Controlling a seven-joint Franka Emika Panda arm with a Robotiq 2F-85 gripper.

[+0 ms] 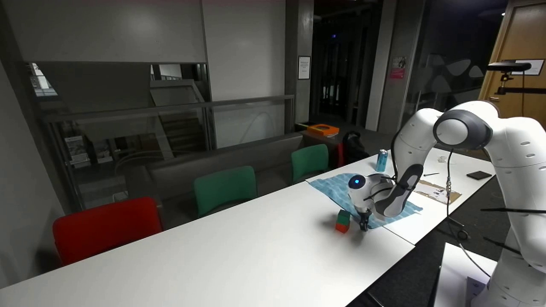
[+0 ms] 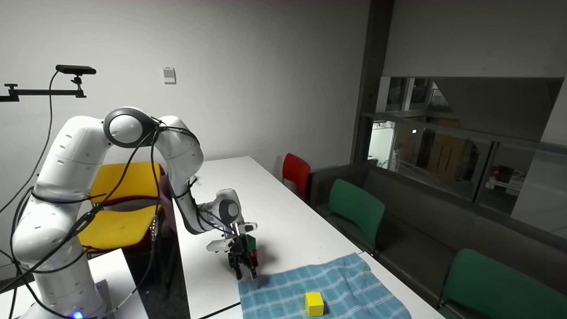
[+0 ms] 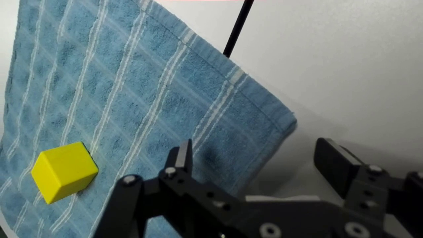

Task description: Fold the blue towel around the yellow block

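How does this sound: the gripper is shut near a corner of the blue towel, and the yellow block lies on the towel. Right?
Not quite: the gripper is open, not shut; the wrist view shows its fingers apart. It is near a corner of the blue towel, and the yellow block lies on the towel.

It seems to be an office meeting area, with a long white counter [image 1: 204, 256], green chairs [image 1: 225, 188] and a dark sofa [image 2: 414, 212].

no text is legible, not even on the framed notice [image 1: 304, 67].
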